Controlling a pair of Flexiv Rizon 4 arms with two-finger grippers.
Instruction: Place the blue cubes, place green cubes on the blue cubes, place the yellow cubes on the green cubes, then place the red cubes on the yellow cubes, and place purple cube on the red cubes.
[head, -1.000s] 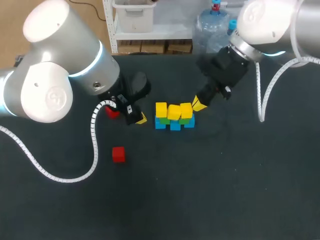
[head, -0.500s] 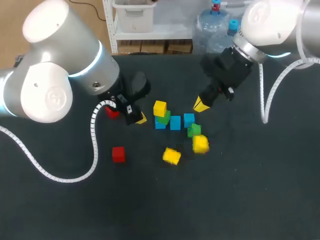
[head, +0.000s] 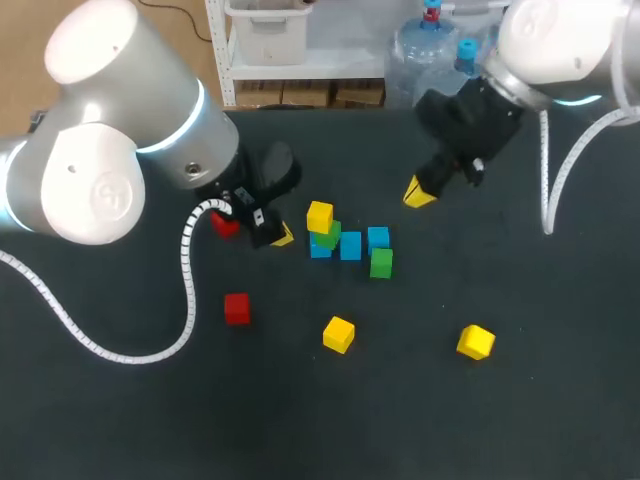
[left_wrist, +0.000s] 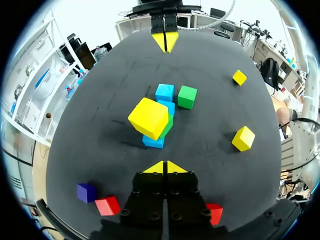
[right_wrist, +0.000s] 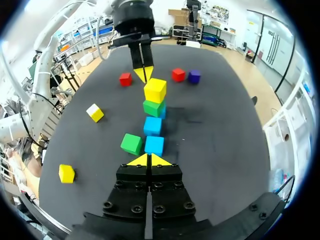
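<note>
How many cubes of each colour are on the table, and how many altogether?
Blue cubes: 3
Green cubes: 2
Yellow cubes: 3
Red cubes: 2
Purple cube: 1
Total: 11

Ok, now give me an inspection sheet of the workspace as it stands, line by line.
Surface: black table, no marks seen.
Job's things: three blue cubes in a row; one end carries the stacked green cube and the top yellow cube. Loose green cube on the table beside the row. Loose yellow cubes, red cubes and the purple cube lie singly.
Clutter: nothing seen.
Grippers: left end effector shut, empty; right end effector shut, empty.
Cables: white coiled cables, one on each arm.
Surroundings: nothing seen reaching over the table.
</note>
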